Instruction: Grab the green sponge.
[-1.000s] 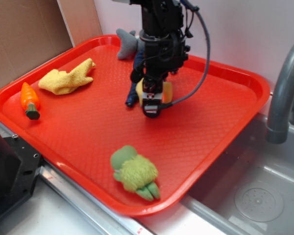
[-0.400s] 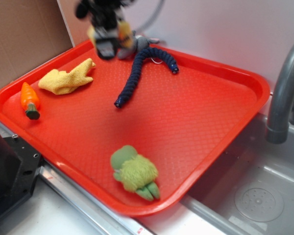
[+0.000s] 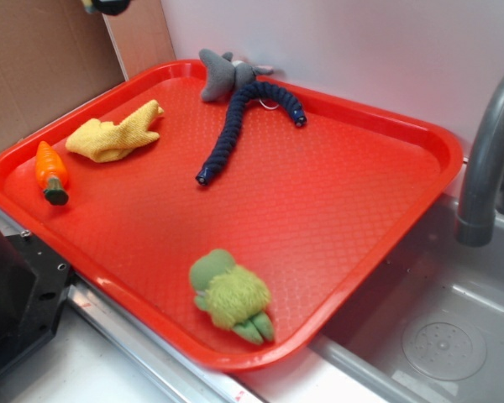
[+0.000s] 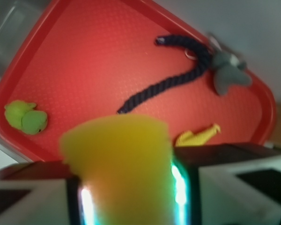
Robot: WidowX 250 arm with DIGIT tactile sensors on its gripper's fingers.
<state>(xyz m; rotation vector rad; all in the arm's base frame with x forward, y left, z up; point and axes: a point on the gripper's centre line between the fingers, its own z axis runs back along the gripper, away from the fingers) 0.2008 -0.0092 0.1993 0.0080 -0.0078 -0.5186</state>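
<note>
Green sponge (image 4: pixel 117 164) clamped in the claw (image 4: pixel 126 197) and lifted high above the red tray (image 3: pixel 420 138), toward its 11 o'clock corner; grab apparently complete, nothing left but holding.

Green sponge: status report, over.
Gripper shut on green sponge, lifted high above red tray. Sponge off the tray. Nothing in the way.
</note>
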